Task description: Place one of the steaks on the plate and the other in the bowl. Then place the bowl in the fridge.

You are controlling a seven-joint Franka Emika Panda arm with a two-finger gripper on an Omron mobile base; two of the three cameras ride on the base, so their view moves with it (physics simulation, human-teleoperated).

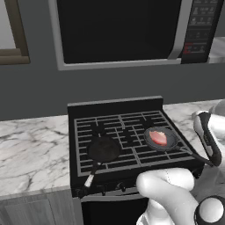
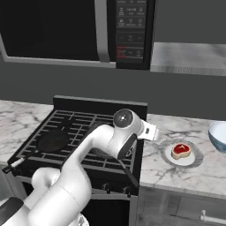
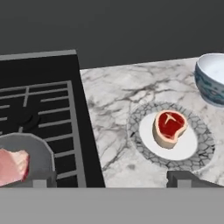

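Gripper (image 3: pixel 111 179): fingertips wide apart, nothing between them; hangs above the seam between stove and bench, seen at the arm's end in the right base view (image 2: pixel 152 132).

Red steak (image 3: pixel 169 127): red centre, cream fat rim; lies on the plate (image 3: pixel 148 133), just right of the gripper's line. Also seen in the right base view (image 2: pixel 180 150).

Plate: whitish, round, with a grey stone-patterned rim, sits on the marble bench (image 3: pixel 113 92), right of the stove.

Pink steak (image 3: pixel 13 166): pale, lies in the right-hand pan (image 1: pixel 172 143) on the stove (image 1: pixel 123 136); pan handle points toward the front right.

Bowl (image 3: pixel 212 78): pale blue outside, white inside, upright on the bench, beyond the plate to the right, apart from it.

Second pan (image 1: pixel 103 150): dark, on the stove's left side.

Microwave (image 1: pixel 127 30): black, mounted above the stove.
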